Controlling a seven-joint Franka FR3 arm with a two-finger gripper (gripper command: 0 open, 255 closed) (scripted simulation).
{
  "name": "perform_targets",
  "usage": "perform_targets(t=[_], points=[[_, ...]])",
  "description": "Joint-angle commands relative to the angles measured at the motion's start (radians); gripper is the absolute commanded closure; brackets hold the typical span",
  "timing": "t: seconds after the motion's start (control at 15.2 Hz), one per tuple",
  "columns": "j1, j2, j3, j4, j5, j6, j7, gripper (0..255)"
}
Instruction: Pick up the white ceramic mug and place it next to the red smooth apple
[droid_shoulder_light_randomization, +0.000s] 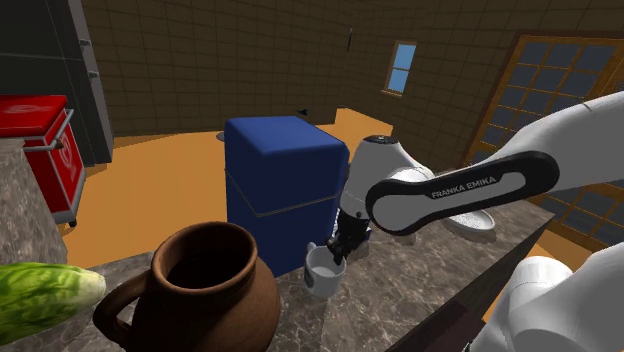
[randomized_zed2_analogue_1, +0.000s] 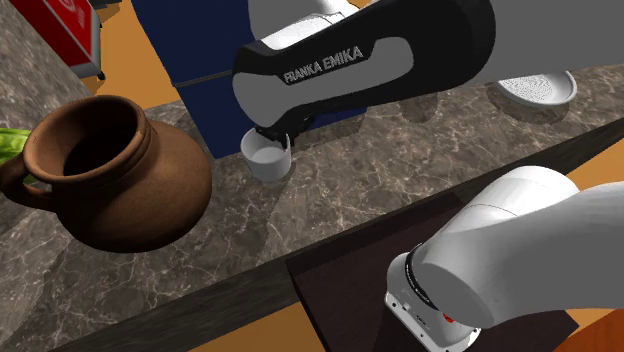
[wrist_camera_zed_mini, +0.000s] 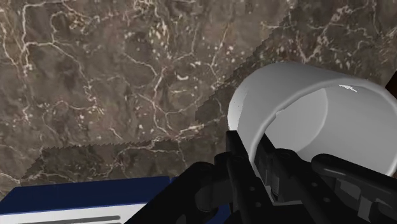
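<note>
A white mug (droid_shoulder_light_randomization: 322, 272) stands upright near the far edge of the dark marble counter (droid_shoulder_light_randomization: 400, 290), just in front of a blue box (droid_shoulder_light_randomization: 285, 175). My black gripper (droid_shoulder_light_randomization: 342, 243) comes down on it from above and is shut on its rim wall. The second exterior view has the mug (randomized_zed2_analogue_1: 267, 160) under the gripper (randomized_zed2_analogue_1: 272, 135), mostly in plain sight. Seen from the wrist, one finger (wrist_camera_zed_mini: 236, 156) is outside the mug (wrist_camera_zed_mini: 318, 121) and the other inside, clasping the wall; the gripper (wrist_camera_zed_mini: 257, 167) sits over the rim. I cannot tell whether the mug touches the counter (wrist_camera_zed_mini: 95, 83).
A large brown clay jug (droid_shoulder_light_randomization: 200, 295) (randomized_zed2_analogue_1: 110, 170) stands close to the mug on the shoulder view's left. A green leafy vegetable (droid_shoulder_light_randomization: 45, 295) lies to the left of it. A white dish (droid_shoulder_light_randomization: 470, 215) (randomized_zed2_analogue_1: 535, 90) rests on the counter's other side. A red cart (droid_shoulder_light_randomization: 40, 140) stands on the orange floor.
</note>
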Motion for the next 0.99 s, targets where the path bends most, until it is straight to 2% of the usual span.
perform_targets(t=[0.0, 0.92], points=[[-0.001, -0.015, -0.004, 0.016, -0.002, -0.032, -0.001, 255], [-0.004, -0.102, -0.019, 0.146, -0.012, -0.249, 0.002, 255]])
